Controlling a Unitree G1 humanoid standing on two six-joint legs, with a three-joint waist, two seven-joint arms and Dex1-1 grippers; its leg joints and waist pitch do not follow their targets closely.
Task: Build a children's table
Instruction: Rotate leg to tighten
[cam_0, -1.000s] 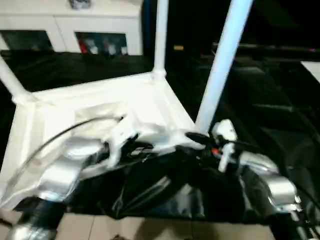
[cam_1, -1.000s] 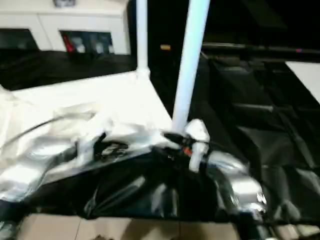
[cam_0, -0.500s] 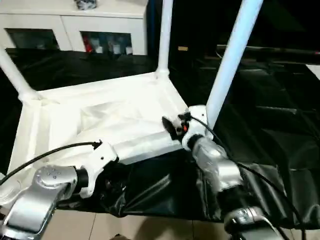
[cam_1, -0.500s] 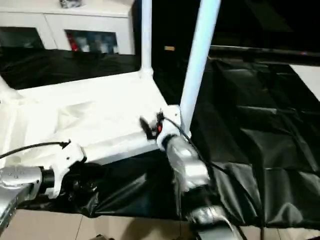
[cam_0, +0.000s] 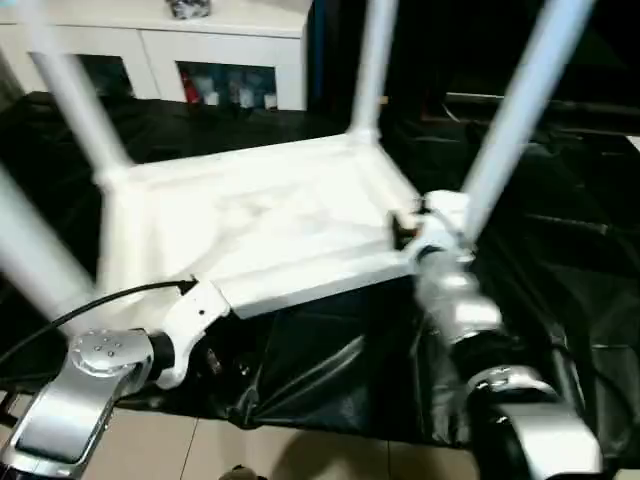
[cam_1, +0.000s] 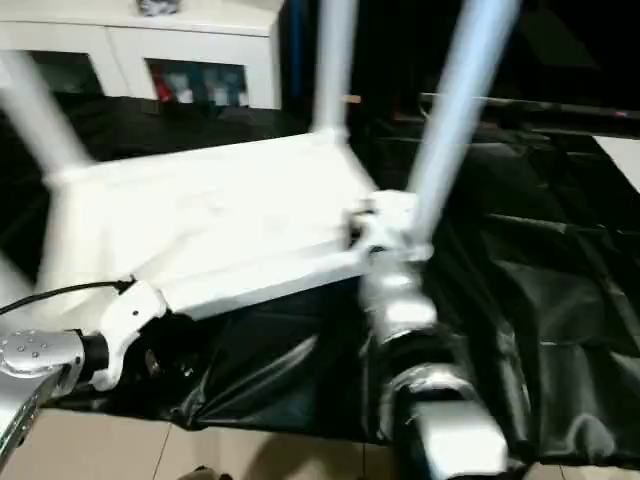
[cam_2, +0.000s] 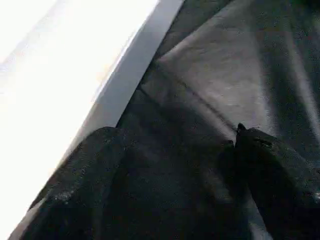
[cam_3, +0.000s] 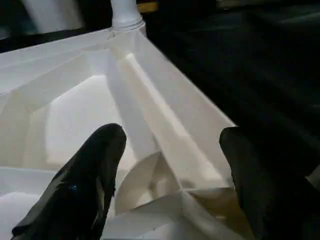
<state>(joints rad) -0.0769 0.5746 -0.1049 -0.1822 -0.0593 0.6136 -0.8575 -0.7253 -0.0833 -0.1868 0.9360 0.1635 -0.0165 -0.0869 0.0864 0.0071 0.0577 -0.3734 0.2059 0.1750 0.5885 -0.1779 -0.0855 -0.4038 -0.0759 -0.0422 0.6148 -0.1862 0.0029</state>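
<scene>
The white children's table (cam_0: 270, 215) lies upside down on a black sheet, its ribbed underside up. White legs stand in its corners: one far left (cam_0: 75, 95), one far middle (cam_0: 372, 60), one near right (cam_0: 520, 110). A blurred leg (cam_0: 30, 250) rises at the near left. My right gripper (cam_3: 172, 135) is open over the underside at the near right corner, beside that leg's base, with a rounded rib (cam_3: 145, 182) between its fingers (cam_3: 90, 170). My left gripper (cam_2: 175, 132) is open and empty over the black sheet, just outside the front rim (cam_2: 125, 80).
The black sheet (cam_0: 560, 260) covers the floor around the table, crumpled by the front rim (cam_0: 320, 370). A white cabinet (cam_0: 150, 50) stands behind. Light tiles (cam_0: 300, 450) show at the near edge. My left forearm (cam_0: 90, 380) and its cable lie in front of the rim.
My left arm drew back from over the tabletop to outside the front rim. My right gripper came up from the right onto the near right corner. The camera has shifted.
</scene>
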